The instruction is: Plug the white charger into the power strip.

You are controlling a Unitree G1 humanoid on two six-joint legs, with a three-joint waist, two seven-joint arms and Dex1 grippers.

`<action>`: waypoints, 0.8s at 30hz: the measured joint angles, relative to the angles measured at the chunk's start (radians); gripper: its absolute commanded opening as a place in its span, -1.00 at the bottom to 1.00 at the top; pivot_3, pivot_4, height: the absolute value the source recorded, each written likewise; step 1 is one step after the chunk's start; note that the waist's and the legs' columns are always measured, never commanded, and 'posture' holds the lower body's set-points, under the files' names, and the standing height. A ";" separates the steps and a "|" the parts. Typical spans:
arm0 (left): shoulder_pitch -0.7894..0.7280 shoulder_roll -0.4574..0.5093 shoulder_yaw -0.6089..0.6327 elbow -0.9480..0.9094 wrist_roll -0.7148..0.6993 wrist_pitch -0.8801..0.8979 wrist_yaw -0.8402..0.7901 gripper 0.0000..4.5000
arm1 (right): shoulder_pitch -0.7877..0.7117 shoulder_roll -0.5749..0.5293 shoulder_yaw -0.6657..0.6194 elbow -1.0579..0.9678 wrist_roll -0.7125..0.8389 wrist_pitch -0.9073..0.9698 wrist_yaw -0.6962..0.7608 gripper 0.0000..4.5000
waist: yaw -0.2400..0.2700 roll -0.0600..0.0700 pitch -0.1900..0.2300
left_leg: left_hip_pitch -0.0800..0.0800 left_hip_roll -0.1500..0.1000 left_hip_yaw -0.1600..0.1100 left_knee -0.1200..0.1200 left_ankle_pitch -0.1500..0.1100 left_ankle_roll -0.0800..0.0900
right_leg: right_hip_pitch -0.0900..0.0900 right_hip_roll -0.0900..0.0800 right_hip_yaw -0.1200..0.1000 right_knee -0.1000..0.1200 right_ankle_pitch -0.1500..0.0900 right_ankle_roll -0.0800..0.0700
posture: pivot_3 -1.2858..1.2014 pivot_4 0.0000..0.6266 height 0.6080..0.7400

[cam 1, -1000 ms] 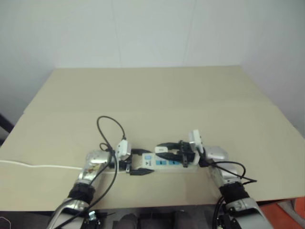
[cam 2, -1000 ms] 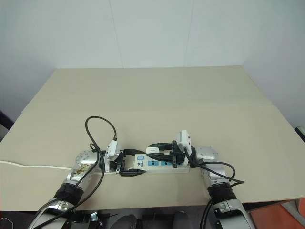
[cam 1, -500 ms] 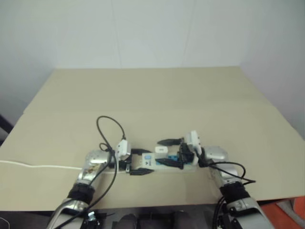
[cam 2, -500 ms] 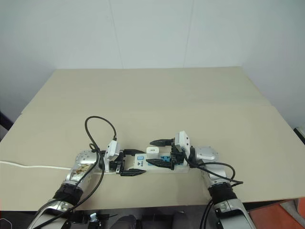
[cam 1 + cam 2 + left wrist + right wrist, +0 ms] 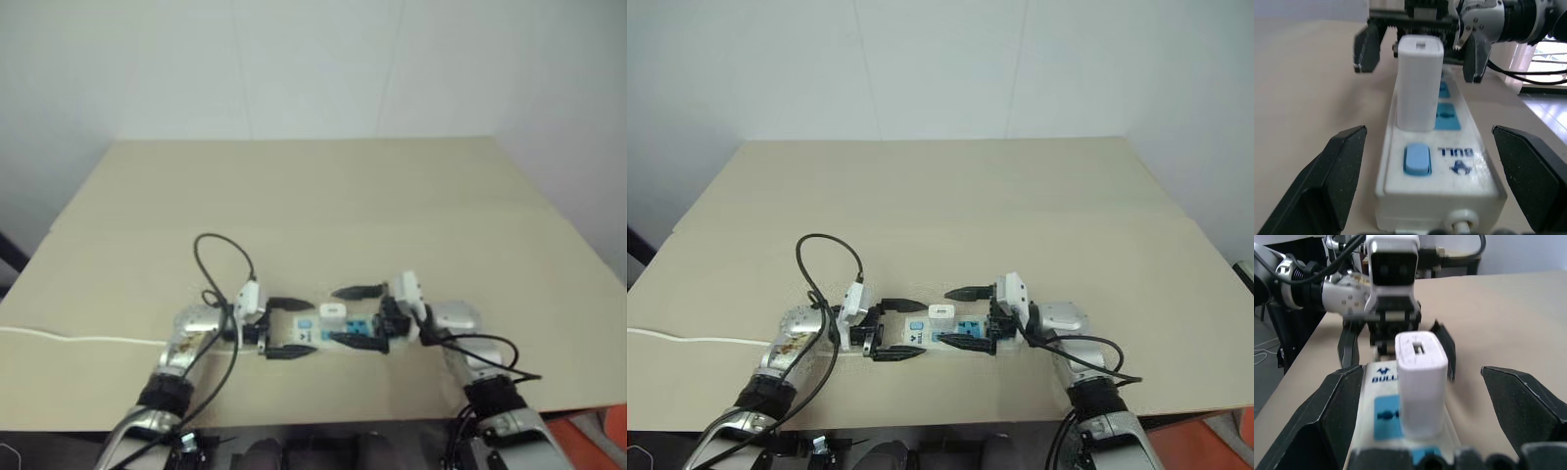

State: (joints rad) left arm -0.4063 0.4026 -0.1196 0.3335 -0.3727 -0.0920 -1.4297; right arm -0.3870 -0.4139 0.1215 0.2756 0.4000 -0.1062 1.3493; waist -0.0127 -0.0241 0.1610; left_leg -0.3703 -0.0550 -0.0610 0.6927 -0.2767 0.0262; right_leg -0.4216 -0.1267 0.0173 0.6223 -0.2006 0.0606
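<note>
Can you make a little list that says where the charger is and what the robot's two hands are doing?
charger: white charger standing upright in the power strip, next to the blue switch
power strip: lying flat on the table
left gripper: fingers open, either side of the strip's switch end
right gripper: fingers open, at the other end, holding nothing

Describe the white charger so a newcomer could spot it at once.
On the tan table, near its front edge, lies the long white power strip between the two arms. The white charger stands upright in it beside the blue switch, the one small white block rising above the strip.
</note>
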 measured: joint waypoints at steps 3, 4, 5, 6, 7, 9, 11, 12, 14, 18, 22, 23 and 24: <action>0.041 0.066 0.050 -0.151 -0.078 0.091 0.010 0.99 | 0.057 -0.103 -0.038 -0.082 0.022 0.055 0.004 1.00 | 0.000 0.002 0.002 | -0.002 0.001 0.000 0.000 -0.001 0.000 | -0.002 0.000 0.000 -0.001 0.000 0.000 | 0.03 -0.52 1.00; 0.057 0.095 0.074 -0.188 -0.103 0.120 0.011 0.99 | 0.072 -0.145 -0.060 -0.112 0.033 0.079 0.005 1.00 | 0.000 0.003 0.003 | -0.002 0.001 0.000 -0.001 -0.001 0.001 | -0.002 0.000 0.000 -0.002 0.000 0.000 | 0.03 -0.52 1.00; 0.073 0.133 0.096 -0.218 -0.121 0.146 0.011 0.99 | 0.091 -0.195 -0.088 -0.151 0.049 0.104 0.006 1.00 | -0.001 0.004 0.003 | -0.002 0.001 0.000 -0.001 -0.001 0.001 | -0.002 0.000 0.000 -0.003 0.000 0.000 | 0.03 -0.52 1.00; 0.097 0.182 0.120 -0.241 -0.134 0.164 0.003 0.99 | 0.114 -0.260 -0.125 -0.199 0.059 0.134 0.006 1.00 | -0.003 0.005 0.004 | -0.002 0.001 0.000 -0.002 -0.001 0.001 | -0.002 0.000 0.000 -0.004 0.000 0.000 | 0.03 -0.52 1.00; 0.116 0.214 0.140 -0.246 -0.139 0.166 -0.005 0.99 | 0.132 -0.305 -0.157 -0.222 0.064 0.153 0.006 1.00 | -0.003 0.005 0.004 | -0.001 0.001 0.001 -0.004 -0.001 0.001 | -0.001 0.000 0.000 -0.005 0.000 0.000 | 0.03 -0.52 1.00; 0.156 0.269 0.170 -0.247 -0.139 0.166 -0.024 0.99 | 0.169 -0.385 -0.214 -0.264 0.079 0.187 0.005 1.00 | -0.003 0.005 0.004 | 0.000 0.001 0.002 -0.008 -0.001 0.001 | -0.001 0.000 0.000 -0.008 0.000 -0.001 | 0.03 -0.52 1.00; 0.194 0.318 0.184 -0.244 -0.141 0.167 -0.054 0.99 | 0.213 -0.445 -0.255 -0.297 0.080 0.206 0.002 1.00 | -0.001 0.005 0.004 | 0.000 0.002 0.002 -0.009 -0.001 0.001 | -0.001 0.000 0.000 -0.010 0.000 -0.001 | 0.03 -0.52 1.00; 0.210 0.341 0.192 -0.241 -0.142 0.168 -0.070 0.99 | 0.241 -0.479 -0.272 -0.314 0.076 0.213 0.000 1.00 | 0.000 0.005 0.005 | 0.000 0.002 0.002 -0.010 -0.001 0.001 | -0.001 0.000 0.000 -0.010 0.000 -0.001 | 0.03 -0.52 1.00; 0.232 0.365 0.220 -0.235 -0.142 0.162 -0.081 0.99 | 0.286 -0.530 -0.308 -0.334 0.072 0.219 0.001 1.00 | 0.001 0.005 0.005 | 0.000 0.002 0.003 -0.010 -0.001 0.001 | -0.001 0.000 0.000 -0.011 0.000 -0.001 | 0.03 -0.52 1.00; 0.246 0.372 0.239 -0.233 -0.142 0.159 -0.078 0.99 | 0.328 -0.555 -0.362 -0.375 0.073 0.219 -0.009 1.00 | 0.001 0.004 0.005 | 0.000 0.003 0.003 -0.010 -0.001 0.001 | 0.000 -0.001 0.000 -0.011 0.000 -0.001 | 0.03 -0.52 1.00; 0.249 0.356 0.239 -0.233 -0.138 0.155 -0.066 0.99 | 0.362 -0.555 -0.373 -0.411 0.072 0.220 -0.026 1.00 | 0.001 0.004 0.005 | 0.000 0.003 0.003 -0.010 -0.001 0.001 | 0.000 -0.001 0.000 -0.011 0.000 -0.001 | 0.03 -0.52 1.00; 0.249 0.351 0.237 -0.233 -0.138 0.155 -0.064 0.99 | 0.368 -0.555 -0.374 -0.416 0.072 0.221 -0.031 1.00 | 0.001 0.004 0.005 | 0.000 0.003 0.003 -0.010 -0.001 0.001 | 0.000 -0.001 0.000 -0.011 0.000 -0.001 | 0.03 -0.52 1.00; 0.249 0.349 0.237 -0.234 -0.138 0.155 -0.063 0.99 | 0.373 -0.556 -0.376 -0.420 0.070 0.223 -0.037 1.00 | 0.001 0.004 0.005 | 0.000 0.003 0.003 -0.010 -0.001 0.001 | 0.000 -0.001 0.000 -0.011 0.000 -0.001 | 0.03 -0.52 1.00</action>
State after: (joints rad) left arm -0.1573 0.7513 0.1172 0.0999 -0.5104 0.0626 -1.4926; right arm -0.0139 -0.9694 -0.2546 -0.1441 0.4695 0.1165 1.3128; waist -0.0114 -0.0201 0.1662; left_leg -0.3706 -0.0520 -0.0580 0.6826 -0.2776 0.0269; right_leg -0.4215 -0.1276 0.0170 0.6113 -0.2006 0.0596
